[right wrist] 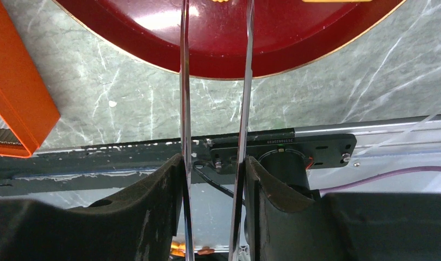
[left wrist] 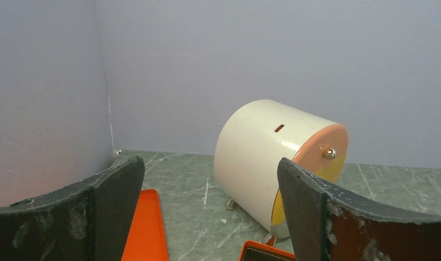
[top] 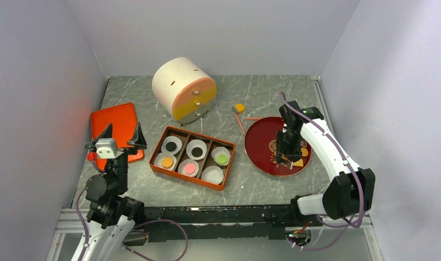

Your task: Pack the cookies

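Note:
An orange box (top: 192, 157) holds six white paper cups. Cookies lie in five of them: two black (top: 171, 145), one green (top: 222, 159), one orange (top: 167, 162), one pink (top: 190, 168). The dark red plate (top: 264, 138) carries an orange-yellow square cookie (top: 298, 162) and an orange one (top: 304, 152). My right gripper (top: 290, 147) hangs over the plate, shut on thin metal tongs (right wrist: 185, 81) whose blades reach over the plate (right wrist: 218, 43); their tips are out of view. My left gripper (top: 122, 142) is open and empty above the orange lid (top: 117, 124).
A white cylinder cabinet (top: 182, 88) with an orange-yellow front stands at the back; it also shows in the left wrist view (left wrist: 261, 157). One orange-yellow piece (top: 239, 107) and two thin pink sticks (top: 241, 124) lie between cabinet and plate. Walls close in on three sides.

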Available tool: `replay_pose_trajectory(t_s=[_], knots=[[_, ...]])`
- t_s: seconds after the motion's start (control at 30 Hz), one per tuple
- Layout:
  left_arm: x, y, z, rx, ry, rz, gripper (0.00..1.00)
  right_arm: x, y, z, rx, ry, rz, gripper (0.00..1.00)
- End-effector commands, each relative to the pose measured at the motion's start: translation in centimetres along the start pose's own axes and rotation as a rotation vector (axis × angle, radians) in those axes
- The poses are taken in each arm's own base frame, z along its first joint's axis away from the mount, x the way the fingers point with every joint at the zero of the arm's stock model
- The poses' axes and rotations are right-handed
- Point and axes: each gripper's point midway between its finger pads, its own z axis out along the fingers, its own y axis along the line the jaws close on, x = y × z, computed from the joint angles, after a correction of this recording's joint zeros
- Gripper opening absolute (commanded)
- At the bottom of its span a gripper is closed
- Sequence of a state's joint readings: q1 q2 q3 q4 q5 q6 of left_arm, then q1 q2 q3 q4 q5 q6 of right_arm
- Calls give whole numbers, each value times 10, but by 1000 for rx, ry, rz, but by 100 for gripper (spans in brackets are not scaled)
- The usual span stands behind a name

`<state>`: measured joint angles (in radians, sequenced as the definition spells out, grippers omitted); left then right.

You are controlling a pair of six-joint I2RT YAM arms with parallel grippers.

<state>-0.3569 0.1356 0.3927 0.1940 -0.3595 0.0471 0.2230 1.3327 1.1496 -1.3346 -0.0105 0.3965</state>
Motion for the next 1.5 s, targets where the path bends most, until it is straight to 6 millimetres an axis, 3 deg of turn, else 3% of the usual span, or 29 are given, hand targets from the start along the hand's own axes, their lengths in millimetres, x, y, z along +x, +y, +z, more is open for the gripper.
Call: replay_pose_trajectory(t_s=[0.0,0.23,0.37,0.57,0.73,1.0,1.3,1.47], knots=[[-16,0,-1,6,-39,5,97,-17,13,-13,-74,-57,-51,36],[-13,-2,1,15,-30,10,97,-42,35,-42,-161,-156,-132,29],[-10,-2,2,16,-21,13,97,-47,58,-55,-188,-194,-226,28],[-8,-3,2,18,-14,14,97,-32,98,-57,-212,-209,-361,28],[-8,-4,3,22,-12,12,97,-24,130,-74,-279,-247,-451,27],[-7,-4,3,21,-10,14,97,11,174,-81,-339,-221,-636,26],[-8,-3,2,20,-11,12,97,56,190,-59,-328,-103,-784,26],[-8,-3,2,20,-11,12,97,66,193,-52,-323,-71,-822,26]])
